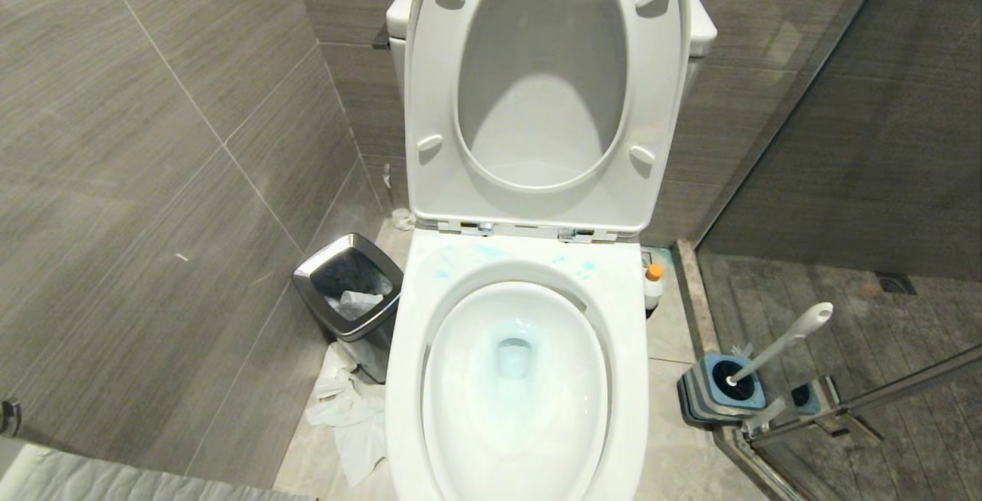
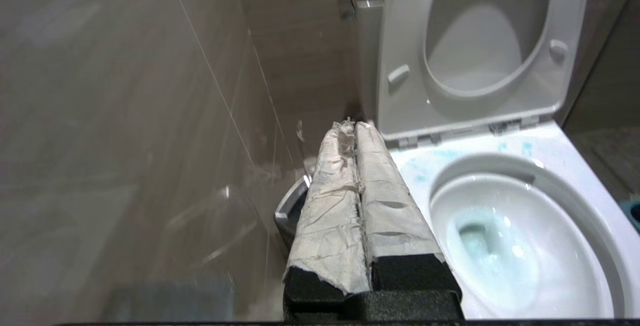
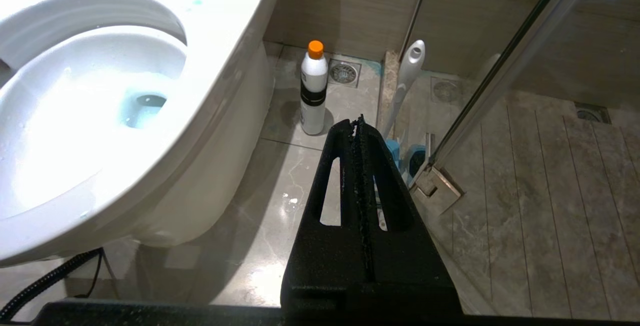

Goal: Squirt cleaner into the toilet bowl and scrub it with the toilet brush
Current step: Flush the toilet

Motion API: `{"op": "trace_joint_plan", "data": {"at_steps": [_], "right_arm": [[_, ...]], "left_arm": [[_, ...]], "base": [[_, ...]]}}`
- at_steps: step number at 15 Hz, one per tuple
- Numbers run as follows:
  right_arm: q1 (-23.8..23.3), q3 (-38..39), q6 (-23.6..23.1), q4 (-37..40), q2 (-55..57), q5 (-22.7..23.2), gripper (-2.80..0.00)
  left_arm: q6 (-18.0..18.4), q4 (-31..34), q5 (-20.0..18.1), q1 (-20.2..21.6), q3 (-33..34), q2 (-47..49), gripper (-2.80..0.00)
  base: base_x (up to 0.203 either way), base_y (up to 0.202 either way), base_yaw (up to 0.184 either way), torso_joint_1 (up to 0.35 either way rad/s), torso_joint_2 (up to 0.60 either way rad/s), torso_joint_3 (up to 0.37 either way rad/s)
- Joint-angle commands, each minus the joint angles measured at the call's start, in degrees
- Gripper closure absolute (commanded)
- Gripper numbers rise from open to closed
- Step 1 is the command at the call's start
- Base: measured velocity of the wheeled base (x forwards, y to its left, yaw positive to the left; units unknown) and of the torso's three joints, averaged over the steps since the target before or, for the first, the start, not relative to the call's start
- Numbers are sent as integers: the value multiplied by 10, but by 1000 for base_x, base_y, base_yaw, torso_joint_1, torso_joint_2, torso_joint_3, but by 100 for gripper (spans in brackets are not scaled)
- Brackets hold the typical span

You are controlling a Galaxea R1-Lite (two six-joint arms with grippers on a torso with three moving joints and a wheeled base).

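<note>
Both grippers, left gripper [image 2: 356,127] and right gripper [image 3: 359,121], sit pinched empty while the cleaner [image 3: 313,89] and toilet brush [image 1: 782,344] wait beside the toilet bowl [image 1: 514,378], within reach.

The tiled floor [image 1: 675,455] carries everything, with the toilet bowl [image 1: 515,378] standing at its middle. On the robot's left of the bowl, touching or just beside it, stands a chrome-rimmed black bin [image 1: 349,294], with crumpled white paper [image 1: 349,416] lying on the tiles before it. To the bowl's right, close against its rear flank, the cleaner [image 1: 653,286] stands upright. Further right of the bowl sits a blue-and-grey holder [image 1: 721,392] with the toilet brush [image 1: 782,344] leaning in it.
</note>
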Motion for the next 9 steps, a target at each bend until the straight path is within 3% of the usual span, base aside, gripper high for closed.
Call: {"op": "trace_joint_plan", "data": {"at_steps": [1,5,9], "right_arm": [[0,14,0,-1,1,0,0],[0,14,0,-1,1,0,0],[0,14,0,-1,0,0,0]], "left_arm": [[3,1,0,1,-99,135,0],[26,2,9,1,-282,308,0],[4,2,35,0,-412,426,0]], "base": [[0,0,0,0,0,0],[0,0,0,0,0,0],[0,0,0,0,0,0]]}}
